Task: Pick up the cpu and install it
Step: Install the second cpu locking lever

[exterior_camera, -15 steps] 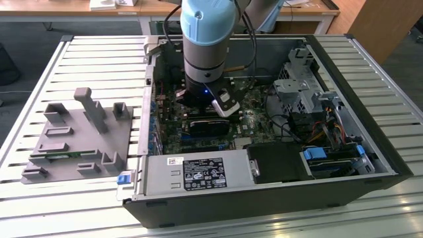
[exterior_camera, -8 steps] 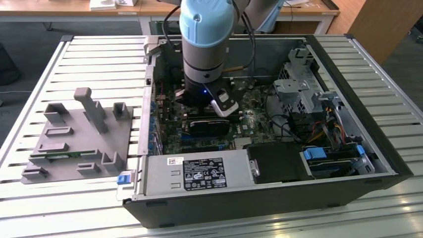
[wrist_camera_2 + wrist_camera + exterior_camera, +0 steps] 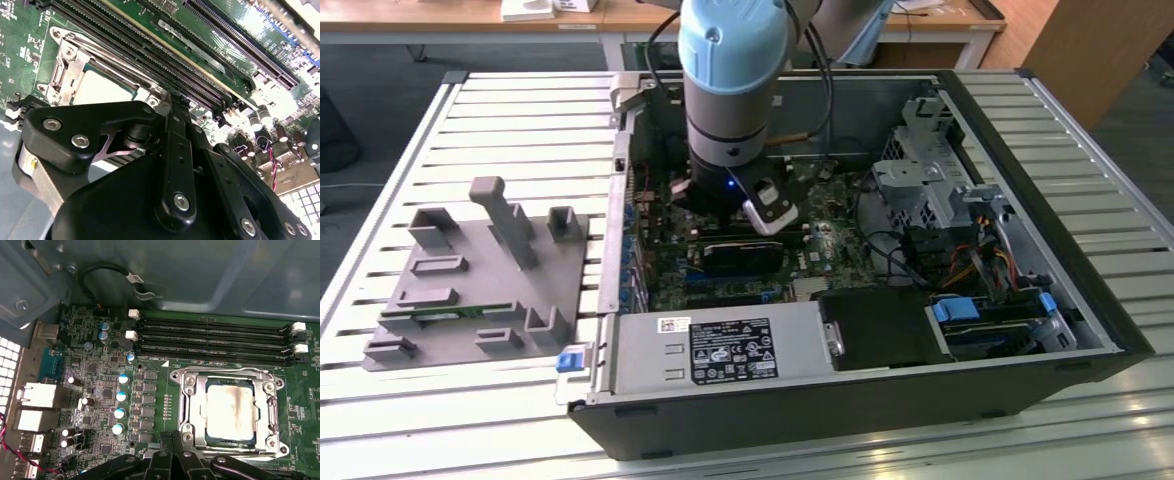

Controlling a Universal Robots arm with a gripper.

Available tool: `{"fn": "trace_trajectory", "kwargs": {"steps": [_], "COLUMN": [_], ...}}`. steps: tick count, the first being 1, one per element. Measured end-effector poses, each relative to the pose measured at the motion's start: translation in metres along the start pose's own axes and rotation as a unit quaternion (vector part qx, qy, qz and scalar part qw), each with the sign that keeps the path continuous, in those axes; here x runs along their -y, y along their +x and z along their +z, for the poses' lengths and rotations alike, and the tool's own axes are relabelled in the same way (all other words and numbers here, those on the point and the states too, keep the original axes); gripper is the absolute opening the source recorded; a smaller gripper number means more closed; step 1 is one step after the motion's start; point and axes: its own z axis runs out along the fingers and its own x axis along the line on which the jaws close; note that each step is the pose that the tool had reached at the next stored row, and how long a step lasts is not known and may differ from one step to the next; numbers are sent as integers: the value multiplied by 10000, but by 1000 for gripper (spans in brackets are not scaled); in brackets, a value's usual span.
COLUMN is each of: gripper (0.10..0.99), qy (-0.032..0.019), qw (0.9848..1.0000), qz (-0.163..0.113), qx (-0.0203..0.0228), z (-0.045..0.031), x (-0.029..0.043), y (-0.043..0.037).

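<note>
The arm (image 3: 731, 90) reaches down into an open computer case (image 3: 854, 300) that lies on its side on a slatted table (image 3: 480, 120). Its claw (image 3: 172, 440) hangs low over the green motherboard (image 3: 100, 390), just beside the near edge of the processor socket (image 3: 230, 412). In both wrist views the black fingers (image 3: 175, 145) stand pressed together with nothing between them, so the claw is clenched and empty.

The cpu (image 3: 231, 410) sits flat inside the socket, its silver-grey top ringed by the metal frame; in the second wrist view it (image 3: 102, 87) shows pale just beyond the claw's linkage. The claw is not touching it.

Four long black memory slots (image 3: 215, 340) run along the far side of the socket. In the exterior view, a grey power supply (image 3: 714, 350) lies at the near edge of the case, and a grey parts fixture (image 3: 480, 290) rests on the table at the exterior view's left, close beside the case.
</note>
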Motion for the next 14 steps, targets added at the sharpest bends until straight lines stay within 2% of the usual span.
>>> {"fn": "trace_trajectory", "kwargs": {"steps": [8, 14], "gripper": [106, 106], "qy": [-8, -35], "qw": [10000, 10000], "qz": [0, 0], "qx": [2, 3], "z": [-183, -315], "x": [-48, -82], "y": [-2, -4]}}
